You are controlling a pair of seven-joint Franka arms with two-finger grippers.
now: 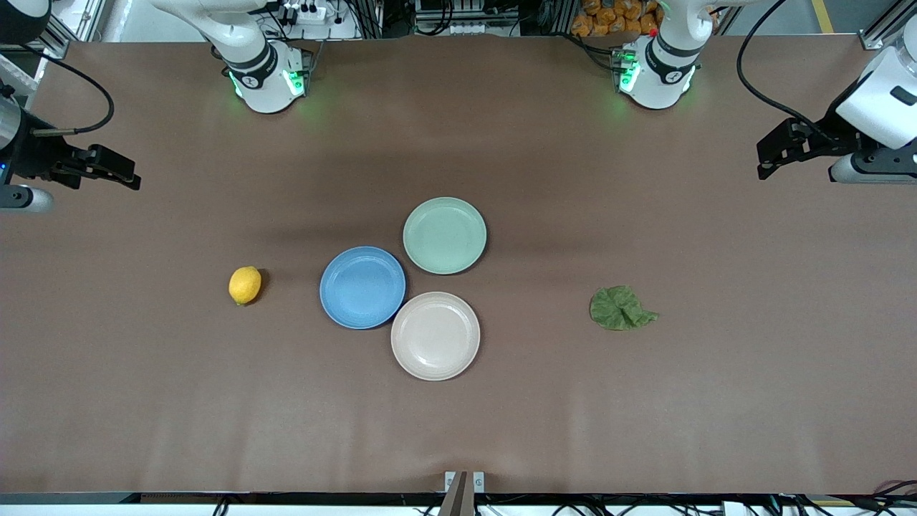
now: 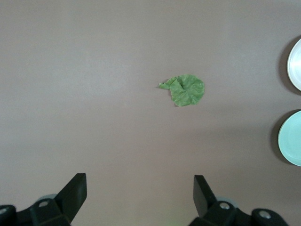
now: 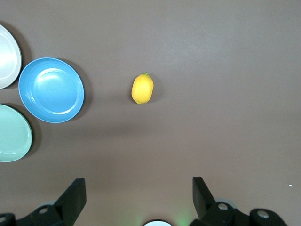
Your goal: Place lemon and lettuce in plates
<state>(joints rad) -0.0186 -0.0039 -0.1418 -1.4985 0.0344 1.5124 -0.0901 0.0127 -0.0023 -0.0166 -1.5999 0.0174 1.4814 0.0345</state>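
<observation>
Here, three plates cluster in the middle of the front view, on the brown table (image 1: 645,430). The blue plate (image 1: 362,287) sits left of centre in the frame, the cream plate (image 1: 435,335) just below and to its right, nearest the front camera, and the pale green plate (image 1: 445,235) above them both. The blue and cream rims touch or nearly so, and the green plate sits just beside the other two. All three are bare.

The lemon (image 1: 245,285) lies on the table in the left half of the frame, toward the right arm's end, near the blue plate but apart from it. The lettuce (image 1: 621,309) lies flat on the table in the right half of the frame, toward the left arm's end, well apart from the cream plate.

The right gripper (image 1: 122,172) hangs at the left edge of the frame, over the table's edge, well away from the lemon. In the right wrist view its fingers (image 3: 75,195) are spread wide with nothing between them, and the lemon shows well ahead of them.

The left gripper (image 1: 777,154) hangs at the upper right edge of the frame, over the table there. In the left wrist view its fingers (image 2: 75,190) are likewise spread wide and hold nothing, with the lettuce lying well clear of them.
</observation>
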